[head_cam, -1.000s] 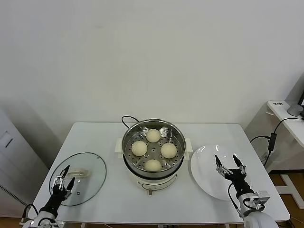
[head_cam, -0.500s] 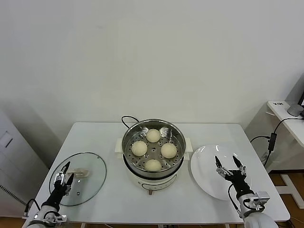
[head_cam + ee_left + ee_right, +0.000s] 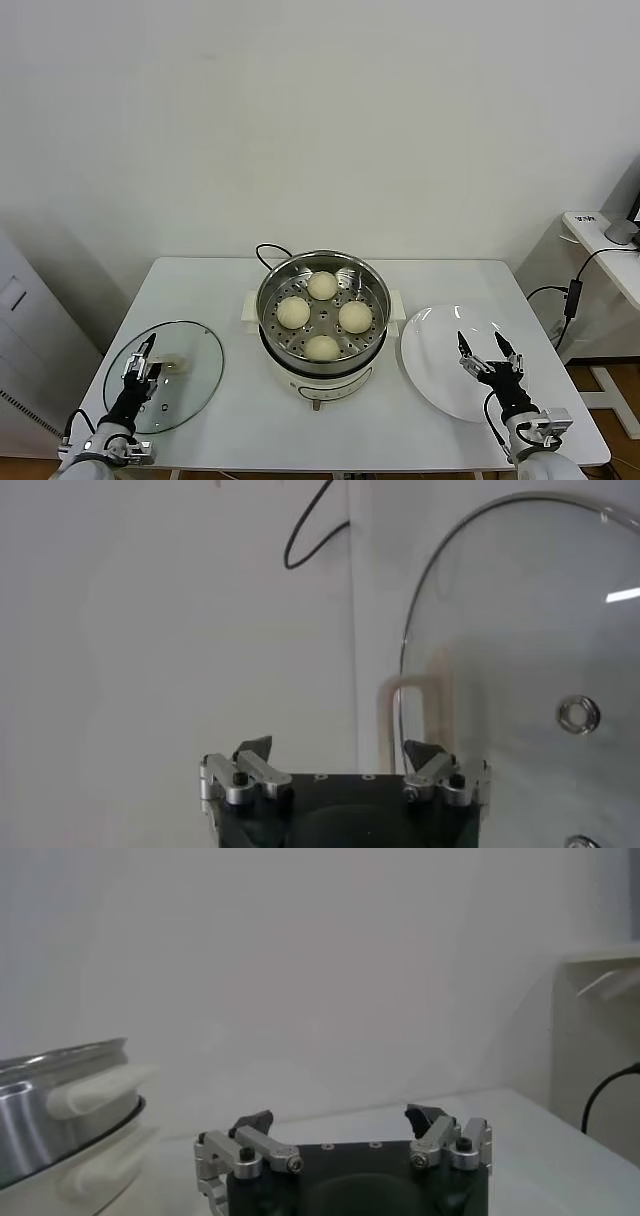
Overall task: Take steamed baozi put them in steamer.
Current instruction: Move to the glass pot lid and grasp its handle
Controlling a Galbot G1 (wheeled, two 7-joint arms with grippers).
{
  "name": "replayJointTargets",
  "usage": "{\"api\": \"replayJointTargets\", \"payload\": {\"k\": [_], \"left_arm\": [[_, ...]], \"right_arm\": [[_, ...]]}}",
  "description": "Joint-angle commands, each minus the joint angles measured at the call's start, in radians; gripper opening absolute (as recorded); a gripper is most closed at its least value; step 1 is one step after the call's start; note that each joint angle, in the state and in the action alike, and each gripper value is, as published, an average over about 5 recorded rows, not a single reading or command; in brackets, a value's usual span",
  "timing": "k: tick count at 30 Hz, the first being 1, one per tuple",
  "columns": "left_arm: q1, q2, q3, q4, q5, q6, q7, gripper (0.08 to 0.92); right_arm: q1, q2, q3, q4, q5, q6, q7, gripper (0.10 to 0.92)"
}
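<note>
head view: four baozi (image 3: 322, 316) sit in the steamer (image 3: 321, 312) mid-table. left gripper (image 3: 140, 362) hovers over the glass lid (image 3: 166, 375), right gripper (image 3: 488, 356) over the plate (image 3: 435, 350). wrist views: both jaws stand apart, holding nothing.

No text, label or number can be read — none anywhere.
</note>
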Motion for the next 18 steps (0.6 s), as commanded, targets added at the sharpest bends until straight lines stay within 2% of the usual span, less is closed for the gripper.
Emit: {"api": "replayJointTargets", "payload": {"k": [1,13,16,18], "left_arm": [[-0.010,-0.005,0.002,0.005,0.009,-0.009,-0.002,0.706],[-0.009,0.009,-0.017,-0.023,-0.004,-0.030,-0.056,0.360],[-0.005,0.028,-0.028,-0.072,-0.035,-0.021,-0.039,0.273],[0.000,0.051,-0.032,-0.119,-0.077,0.008,0.003,0.213]], "right_arm": [[0.004,0.003,-0.002,-0.001,0.000,-0.003,0.000,0.823],[0.011,0.001,-0.002,0.001,-0.001,-0.004,0.000,0.823],[0.014,-0.001,0.000,0.001,0.000,-0.005,0.000,0.823],[0.016,-0.002,0.000,0.002,0.000,-0.005,0.000,0.823]]}}
